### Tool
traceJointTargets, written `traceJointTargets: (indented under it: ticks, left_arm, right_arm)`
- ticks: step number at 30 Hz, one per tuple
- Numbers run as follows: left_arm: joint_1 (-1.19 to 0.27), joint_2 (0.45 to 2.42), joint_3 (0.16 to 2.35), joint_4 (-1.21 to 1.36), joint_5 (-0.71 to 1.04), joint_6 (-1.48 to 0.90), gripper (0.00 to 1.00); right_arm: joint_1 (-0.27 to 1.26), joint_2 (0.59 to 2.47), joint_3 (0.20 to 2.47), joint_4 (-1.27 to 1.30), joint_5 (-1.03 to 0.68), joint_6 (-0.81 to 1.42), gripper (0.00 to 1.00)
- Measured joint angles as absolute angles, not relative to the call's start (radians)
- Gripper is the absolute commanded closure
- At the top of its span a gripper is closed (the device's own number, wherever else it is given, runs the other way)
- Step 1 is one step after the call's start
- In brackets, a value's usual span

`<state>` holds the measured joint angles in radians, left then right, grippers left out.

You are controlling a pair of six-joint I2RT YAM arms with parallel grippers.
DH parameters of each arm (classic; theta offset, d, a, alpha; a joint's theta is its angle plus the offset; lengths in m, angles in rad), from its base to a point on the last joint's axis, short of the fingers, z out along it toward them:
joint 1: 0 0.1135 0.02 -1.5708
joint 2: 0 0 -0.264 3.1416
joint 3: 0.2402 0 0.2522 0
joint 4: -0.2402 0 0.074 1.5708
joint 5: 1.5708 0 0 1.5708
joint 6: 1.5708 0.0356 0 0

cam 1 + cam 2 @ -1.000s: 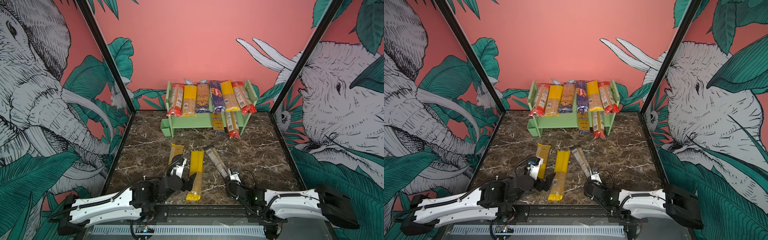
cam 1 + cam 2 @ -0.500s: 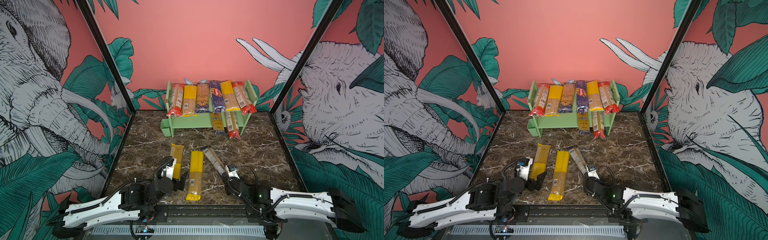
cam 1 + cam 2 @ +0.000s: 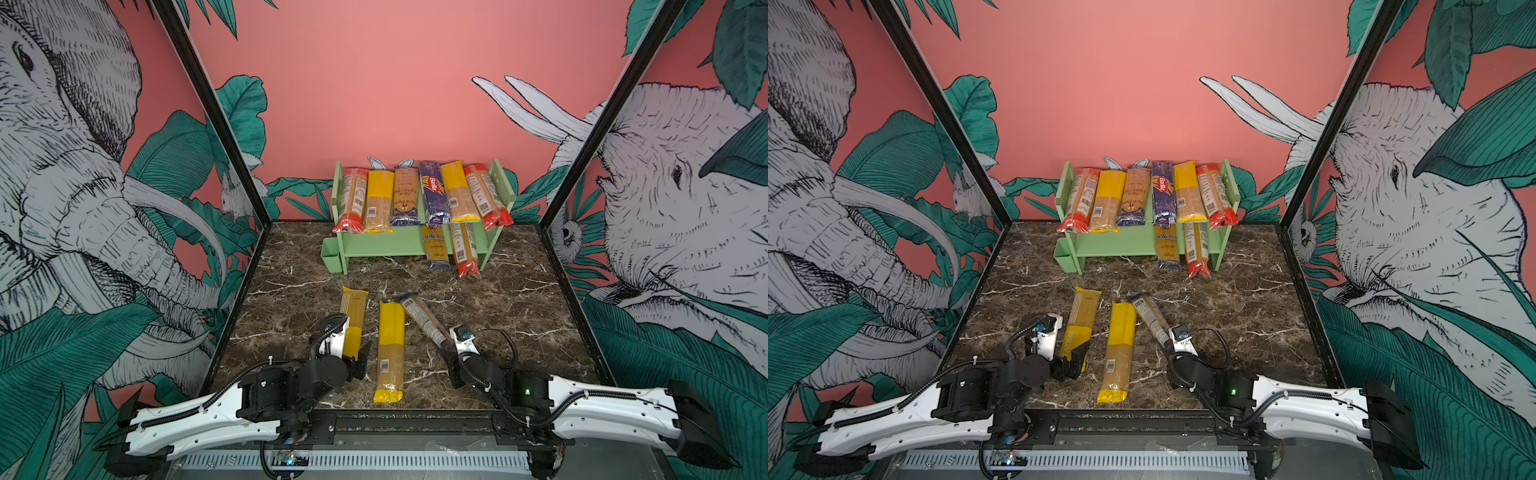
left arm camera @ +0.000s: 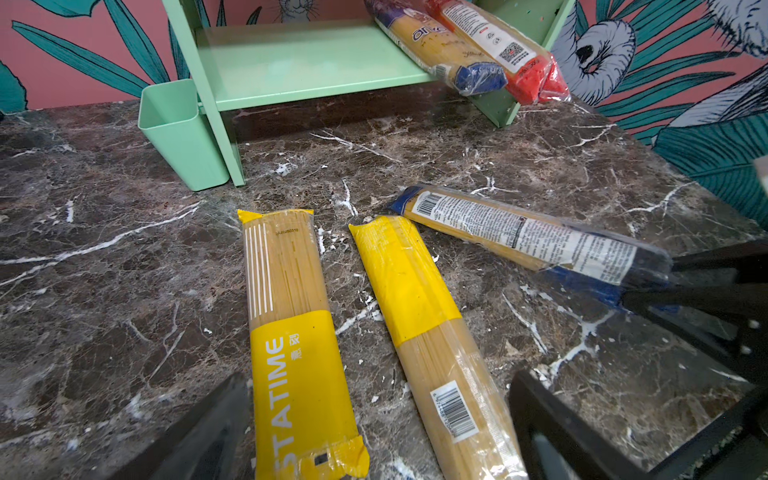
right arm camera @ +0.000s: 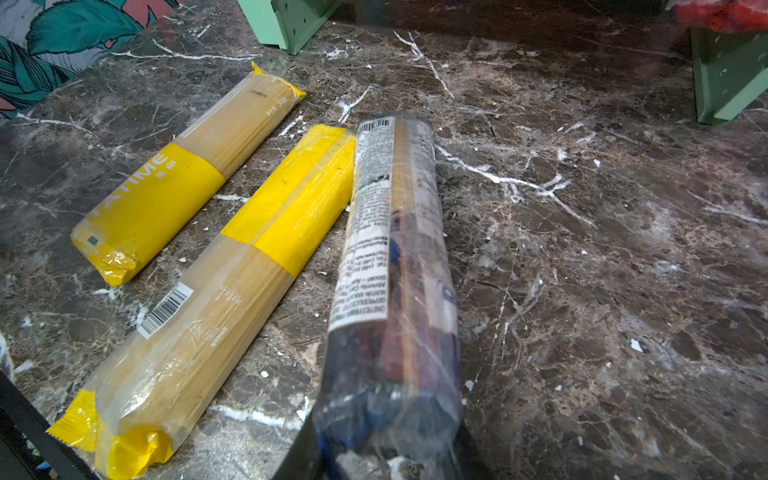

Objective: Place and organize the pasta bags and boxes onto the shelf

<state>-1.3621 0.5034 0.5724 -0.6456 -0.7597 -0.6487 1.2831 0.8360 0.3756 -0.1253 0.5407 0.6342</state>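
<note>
Right wrist | right fingers clamp blue-ended packet | right arm low

Shelf pale green, table dark brown marble with white veins, STATIME packet yellow/clear, blue-ended packet white-labelled.

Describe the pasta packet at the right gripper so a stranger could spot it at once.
On the marble tabletop before the green shelf lie three loose spaghetti packets. It is the rightmost packet, slanted, its near end in the right gripper. Unlike its yellow-banded neighbours, it has dark blue ends and a white printed label.
</note>
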Motion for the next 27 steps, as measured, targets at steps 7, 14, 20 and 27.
traceJointTargets:
  ticks: [7, 14, 20, 27]
  left_arm:
    - [-1.362, 0.516, 0.574, -0.656, -0.776, -0.664, 0.02]
    - [-1.362, 0.548, 0.592, -0.660, -0.793, -0.666, 0.02]
    - [-1.362, 0.569, 0.607, -0.661, -0.802, -0.661, 0.02]
    - [-1.362, 0.558, 0.605, -0.660, -0.805, -0.658, 0.02]
  right_arm:
    - [1.283, 0.778, 0.411, -0.125, 0.537, 0.575, 1.00]
    - [1.283, 0.749, 0.456, -0.126, 0.523, 0.519, 1.00]
    - [1.283, 0.764, 0.484, -0.131, 0.508, 0.505, 1.00]
    - [1.283, 0.904, 0.485, -0.087, 0.450, 0.556, 1.00]
